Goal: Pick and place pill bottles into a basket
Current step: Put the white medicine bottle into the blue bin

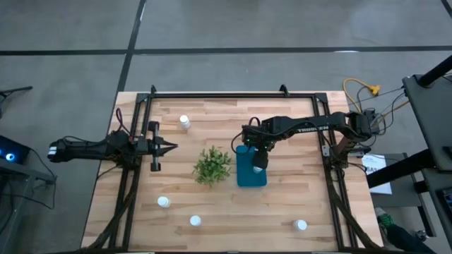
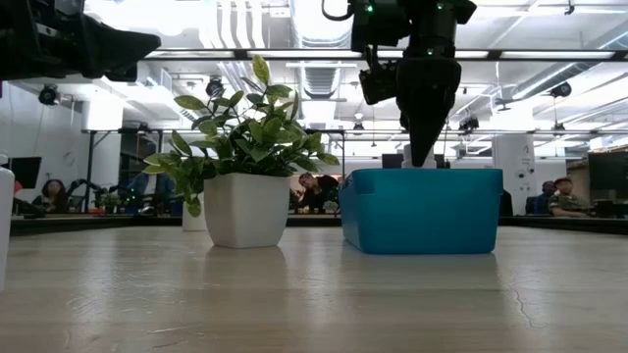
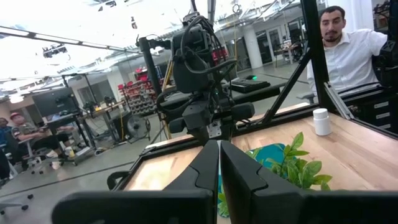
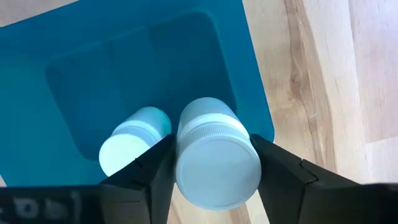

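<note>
A grey concrete floor with dark seam lines fills the upper part of the high view around the pale wooden tabletop. In the low view, ceiling ducts and bright lights run across the top, white columns stand at right, and seated people work at desks along the far edge.

Dark jointed arms, black cabling, tapered black fingers.
</note>
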`<state>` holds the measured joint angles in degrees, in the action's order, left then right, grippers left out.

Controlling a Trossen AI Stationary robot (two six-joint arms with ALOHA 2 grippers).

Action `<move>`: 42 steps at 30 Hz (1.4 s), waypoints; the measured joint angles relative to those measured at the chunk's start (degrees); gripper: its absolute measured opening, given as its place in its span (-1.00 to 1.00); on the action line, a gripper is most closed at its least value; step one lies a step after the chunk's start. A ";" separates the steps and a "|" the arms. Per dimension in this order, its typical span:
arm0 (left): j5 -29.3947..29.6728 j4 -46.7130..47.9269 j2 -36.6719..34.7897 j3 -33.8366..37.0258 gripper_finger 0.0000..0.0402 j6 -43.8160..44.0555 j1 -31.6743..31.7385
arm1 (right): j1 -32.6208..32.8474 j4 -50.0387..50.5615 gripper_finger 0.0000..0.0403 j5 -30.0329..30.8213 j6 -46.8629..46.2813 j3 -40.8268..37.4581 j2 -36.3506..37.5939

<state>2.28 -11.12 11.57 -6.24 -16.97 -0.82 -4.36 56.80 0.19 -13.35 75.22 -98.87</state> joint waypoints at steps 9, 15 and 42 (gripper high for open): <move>0.00 0.00 0.02 0.00 -1.00 0.00 0.00 | 0.00 0.00 -0.09 -0.07 0.03 0.00 0.02; 0.00 0.00 0.02 0.00 -1.00 0.00 0.00 | 0.00 -0.01 -0.08 -0.26 0.03 0.00 0.02; 0.00 0.00 0.02 0.00 -1.00 0.00 -0.01 | 0.00 -0.10 0.12 -0.66 0.15 0.00 0.02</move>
<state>2.28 -11.11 11.60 -6.24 -16.97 -0.83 -4.36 56.70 -0.47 -13.20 75.22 -98.85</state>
